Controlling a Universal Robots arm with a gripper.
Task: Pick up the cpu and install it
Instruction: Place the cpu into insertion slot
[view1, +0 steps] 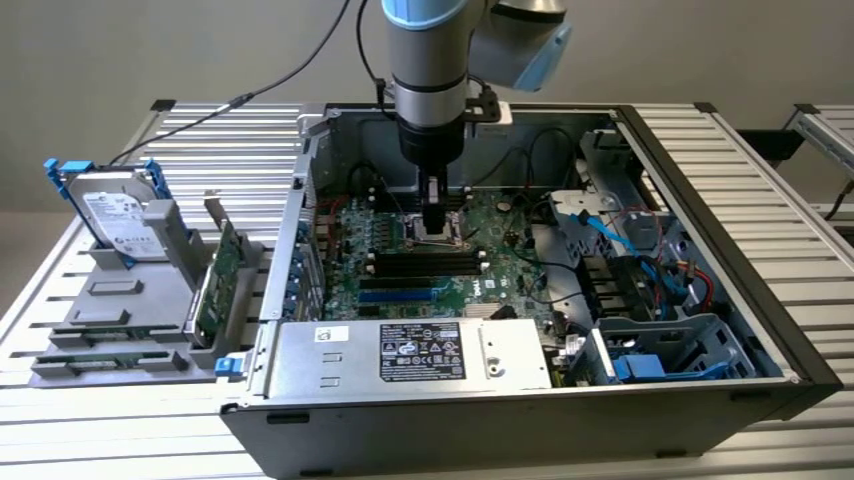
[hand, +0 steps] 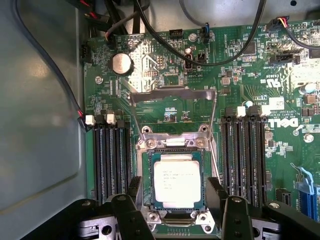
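Note:
The cpu, a small flat square chip with a dull silver top, lies flat in the motherboard socket. The socket's metal load frame is swung up and open behind it. My gripper is open, with one black finger on each side of the chip and a small gap to its edges. In the exterior view the gripper hangs straight down inside the open computer case, low over the green motherboard, and covers part of the socket.
Black memory slots flank the socket on both sides. Black cables loop over the board near a coin battery. A power supply fills the left part of the case front. Outside, a holder carries a hard drive and green cards.

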